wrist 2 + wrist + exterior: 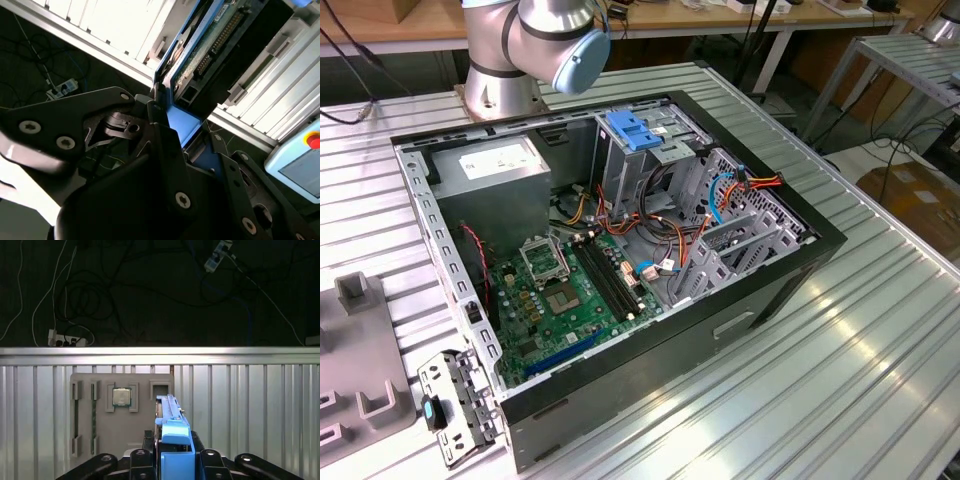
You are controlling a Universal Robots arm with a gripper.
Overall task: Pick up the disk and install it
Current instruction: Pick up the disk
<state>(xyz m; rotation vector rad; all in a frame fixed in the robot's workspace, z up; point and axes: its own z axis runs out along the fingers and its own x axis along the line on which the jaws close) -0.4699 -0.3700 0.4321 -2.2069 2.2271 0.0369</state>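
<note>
**A:** What lies in the exterior view, from its left to its right?

**B:** A ribbed metal table (840, 380). At the exterior view's left sits a grey moulded tray (360, 350). Beside it is a small metal bracket (455, 405) with a blue clip. In the middle is an open computer case (790, 275), lying on its side. Inside it are a grey power-supply box (495, 170) and a green motherboard (560, 290). Next comes a light-blue bracket (635, 130) atop a metal bay. Toward the right is a drive cage (740, 240) with orange and blue cables. The robot arm (520, 40) stands behind the case.

**A:** And where is the disk?

**B:** In both wrist views the disk (173, 440) stands on edge in its blue carrier. It is clamped between the black fingers (165, 145), which are closed against the carrier's sides. The second wrist view shows its green circuit-board underside (210, 45). It is over the table near the grey tray, which holds a processor chip (121, 396). The disk does not touch the table.
</note>
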